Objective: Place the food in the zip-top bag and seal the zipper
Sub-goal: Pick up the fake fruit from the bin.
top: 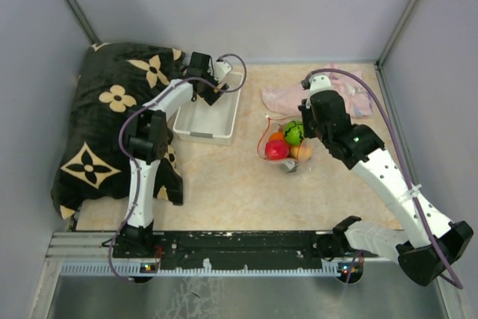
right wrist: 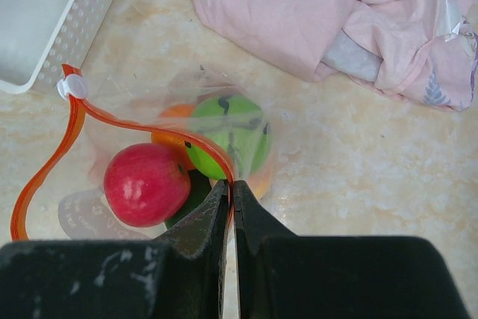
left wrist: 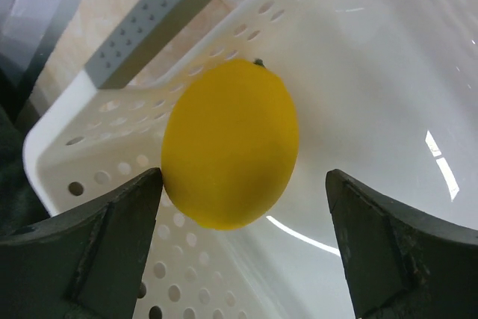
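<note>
The clear zip-top bag (top: pixel 285 147) lies mid-table with its mouth open; its red-orange zipper (right wrist: pixel 71 121) curves round the opening. Inside show a red apple (right wrist: pixel 144 183), a bright green fruit (right wrist: pixel 228 140), an orange piece (right wrist: pixel 170 119), a dark green piece and a peach one. My right gripper (right wrist: pixel 230 188) is shut on the zipper strip at the bag's right side. My left gripper (left wrist: pixel 245 199) is open inside the white slotted basket (left wrist: pixel 112 121), its fingers either side of a yellow lemon (left wrist: pixel 230 143); the left finger (left wrist: pixel 119 214) is at the lemon's skin.
The white basket (top: pixel 208 116) stands left of the bag. A pink cloth (right wrist: pixel 328 13) lies behind the bag at the back right. A black flowered cushion (top: pixel 112 125) fills the left side. A grey handle forms part of the basket rim.
</note>
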You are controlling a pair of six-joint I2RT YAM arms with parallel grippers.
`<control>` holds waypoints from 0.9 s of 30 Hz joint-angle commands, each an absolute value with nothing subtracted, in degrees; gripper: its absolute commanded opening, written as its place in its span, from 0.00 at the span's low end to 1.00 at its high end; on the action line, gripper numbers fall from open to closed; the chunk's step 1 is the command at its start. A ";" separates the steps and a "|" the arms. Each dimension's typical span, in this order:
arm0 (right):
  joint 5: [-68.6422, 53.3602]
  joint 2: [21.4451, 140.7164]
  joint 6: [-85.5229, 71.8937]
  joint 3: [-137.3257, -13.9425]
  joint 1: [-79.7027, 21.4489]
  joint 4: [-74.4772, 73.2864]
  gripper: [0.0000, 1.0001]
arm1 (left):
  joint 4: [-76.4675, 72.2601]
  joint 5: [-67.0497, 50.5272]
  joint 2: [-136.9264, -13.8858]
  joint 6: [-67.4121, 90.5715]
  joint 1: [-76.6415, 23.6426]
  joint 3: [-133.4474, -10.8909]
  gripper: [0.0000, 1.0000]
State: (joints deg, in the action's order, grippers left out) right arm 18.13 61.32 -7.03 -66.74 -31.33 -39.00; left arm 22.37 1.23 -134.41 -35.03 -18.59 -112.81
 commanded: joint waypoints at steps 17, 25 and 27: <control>17.58 60.26 -7.44 -67.18 -30.67 -38.14 0.06 | 19.57 -2.22 -137.15 -21.91 -18.46 -115.21 0.98; 17.76 60.27 -7.38 -66.99 -30.67 -38.06 0.06 | 19.50 0.19 -140.77 -16.52 -18.41 -118.53 0.95; 17.89 60.20 -7.44 -66.94 -30.72 -38.06 0.06 | 19.03 0.66 -140.93 -15.96 -18.43 -118.49 0.93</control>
State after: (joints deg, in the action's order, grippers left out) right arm 17.85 61.30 -7.53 -66.74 -31.33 -39.05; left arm 20.23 -0.14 -139.63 -18.94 -18.59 -116.55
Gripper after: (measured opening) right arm 0.065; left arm 0.950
